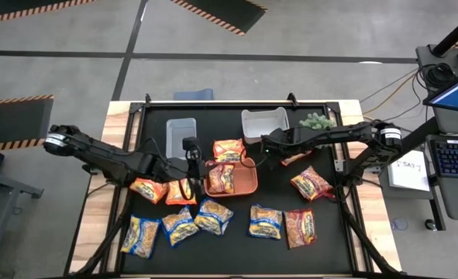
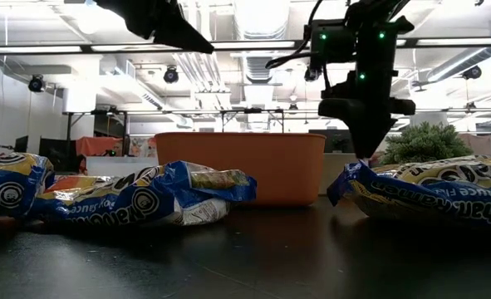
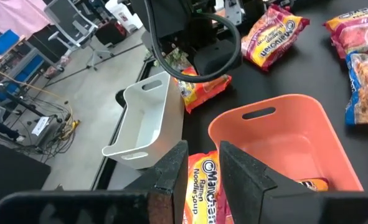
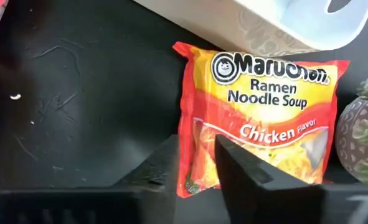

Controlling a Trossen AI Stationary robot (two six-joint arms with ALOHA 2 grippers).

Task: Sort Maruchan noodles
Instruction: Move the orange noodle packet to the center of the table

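Maruchan packets lie about the black table: blue-and-yellow ones (image 1: 213, 215) along the near side, a red one (image 1: 300, 227), and orange ones (image 1: 149, 190) to the left. One packet (image 1: 221, 178) lies inside the orange bin (image 1: 252, 186). My left gripper (image 3: 202, 177) hovers over the bin's left end, open and empty. My right gripper (image 4: 195, 171) points down between the white bin (image 1: 263, 124) and the orange bin. It is open and empty above an orange chicken-flavor packet (image 4: 258, 118). My left gripper holds nothing; an orange packet (image 3: 203, 186) shows in the gap between its two fingers. The packet lies at the orange bin's (image 3: 283, 137) far side. Its lower part is out of the picture. My right gripper comes from above and hovers over the chicken packet's edge. The packet lies flat on the table.
A clear bin (image 1: 180, 136) stands at the far left and a small potted plant (image 1: 316, 122) beside the white bin. Another orange packet (image 1: 311, 184) lies right of the orange bin. In the low view, blue packets (image 2: 145, 199) lie in front of the orange bin (image 2: 245, 166).
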